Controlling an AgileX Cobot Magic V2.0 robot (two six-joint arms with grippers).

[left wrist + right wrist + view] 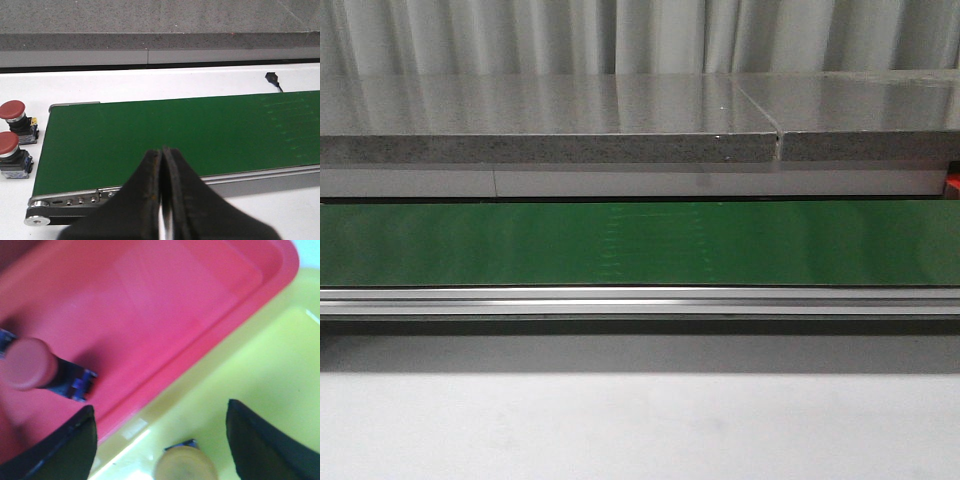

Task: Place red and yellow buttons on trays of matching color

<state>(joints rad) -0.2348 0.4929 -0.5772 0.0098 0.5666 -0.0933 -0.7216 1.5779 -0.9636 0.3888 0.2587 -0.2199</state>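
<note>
In the right wrist view a red tray (165, 300) holds a red button (27, 364), and beside it lies a yellow tray (270, 365) with a yellow button (185, 465) standing in it. My right gripper (160, 412) is open above the yellow tray, the yellow button low between its fingers and apart from both. In the left wrist view my left gripper (163, 152) is shut on nothing, over the near edge of the green conveyor belt (175, 135). Two red buttons (12, 111) (7, 144) stand on the white table off the belt's end. No gripper or button shows in the front view.
The green belt (640, 242) runs across the front view with a metal rail (640, 300) along its near side and a grey stone ledge (550, 135) behind it. A small black plug (271, 77) lies on the white table beyond the belt.
</note>
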